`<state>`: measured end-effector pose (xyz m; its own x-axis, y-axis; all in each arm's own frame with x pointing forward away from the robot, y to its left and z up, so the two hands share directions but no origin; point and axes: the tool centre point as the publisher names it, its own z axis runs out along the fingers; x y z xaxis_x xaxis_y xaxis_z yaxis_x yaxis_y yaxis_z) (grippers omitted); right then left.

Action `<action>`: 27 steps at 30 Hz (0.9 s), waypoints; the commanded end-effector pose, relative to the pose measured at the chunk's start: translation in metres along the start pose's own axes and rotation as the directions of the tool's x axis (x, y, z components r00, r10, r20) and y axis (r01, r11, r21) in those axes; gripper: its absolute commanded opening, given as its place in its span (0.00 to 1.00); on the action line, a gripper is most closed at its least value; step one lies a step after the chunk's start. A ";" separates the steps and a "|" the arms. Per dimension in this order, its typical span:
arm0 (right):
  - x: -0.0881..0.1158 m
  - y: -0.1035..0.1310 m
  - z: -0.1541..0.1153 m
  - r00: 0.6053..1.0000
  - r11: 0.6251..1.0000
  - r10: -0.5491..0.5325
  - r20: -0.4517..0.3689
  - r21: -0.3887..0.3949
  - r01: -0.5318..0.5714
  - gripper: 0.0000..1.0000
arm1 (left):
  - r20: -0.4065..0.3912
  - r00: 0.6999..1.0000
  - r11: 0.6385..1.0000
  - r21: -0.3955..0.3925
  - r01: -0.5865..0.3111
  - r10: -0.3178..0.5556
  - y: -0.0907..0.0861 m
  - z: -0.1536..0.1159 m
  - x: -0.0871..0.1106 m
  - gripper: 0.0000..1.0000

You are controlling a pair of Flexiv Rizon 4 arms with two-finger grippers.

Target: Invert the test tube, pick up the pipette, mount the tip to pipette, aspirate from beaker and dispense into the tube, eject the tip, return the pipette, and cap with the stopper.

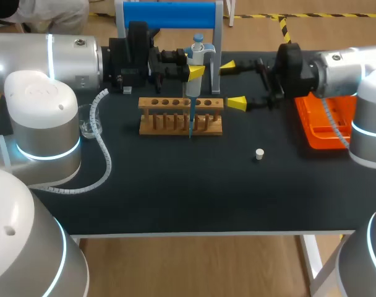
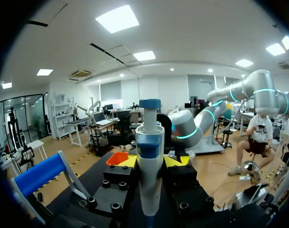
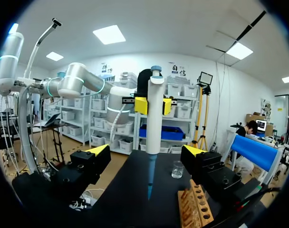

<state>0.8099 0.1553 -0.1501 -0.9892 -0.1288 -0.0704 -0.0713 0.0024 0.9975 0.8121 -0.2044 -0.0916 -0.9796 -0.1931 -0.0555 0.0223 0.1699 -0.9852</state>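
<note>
My left gripper (image 1: 189, 68) is shut on a white pipette with a blue top (image 1: 196, 59), held upright over the wooden tube rack (image 1: 180, 116). Its blue tip (image 1: 190, 124) hangs down at the rack's front; whether it enters a tube I cannot tell. In the left wrist view the pipette (image 2: 149, 161) stands between the yellow fingertips (image 2: 128, 161). My right gripper (image 1: 232, 84) is open just right of the pipette, not touching it. In the right wrist view the pipette (image 3: 155, 118) stands ahead of my open right gripper (image 3: 147, 152). The glass beaker (image 1: 89, 127) sits at the left. A white stopper (image 1: 259, 153) lies on the mat.
An orange tip box (image 1: 321, 120) lies at the right under my right arm. A blue-topped stand (image 1: 169, 15) rises behind the rack. The black mat (image 1: 175, 185) stretches toward the table's front edge.
</note>
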 end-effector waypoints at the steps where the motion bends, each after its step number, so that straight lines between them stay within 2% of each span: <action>1: -0.002 0.001 0.012 1.000 1.000 0.015 0.009 -0.018 -0.014 1.00 | 0.003 1.000 1.000 0.005 -0.001 0.001 0.001 0.001 0.000 0.00; 10: 0.001 0.010 0.023 0.998 0.998 0.049 0.048 -0.042 -0.047 1.00 | 0.003 1.000 1.000 0.005 -0.001 0.001 0.001 0.001 0.000 0.00; 17: 0.006 0.010 0.035 0.997 0.999 0.049 0.060 -0.014 -0.048 1.00 | 0.003 1.000 1.000 0.005 -0.001 0.001 0.001 0.001 0.000 0.00; 27: 0.000 0.009 0.048 0.995 0.998 0.055 0.089 0.000 -0.055 1.00 | 0.003 1.000 1.000 0.005 -0.001 0.001 0.001 0.001 0.000 0.00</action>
<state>0.8013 0.1976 -0.1420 -0.9989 -0.0428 -0.0175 -0.0178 0.0067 0.9998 0.8121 -0.2044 -0.0915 -0.9797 -0.1928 -0.0555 0.0223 0.1700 -0.9852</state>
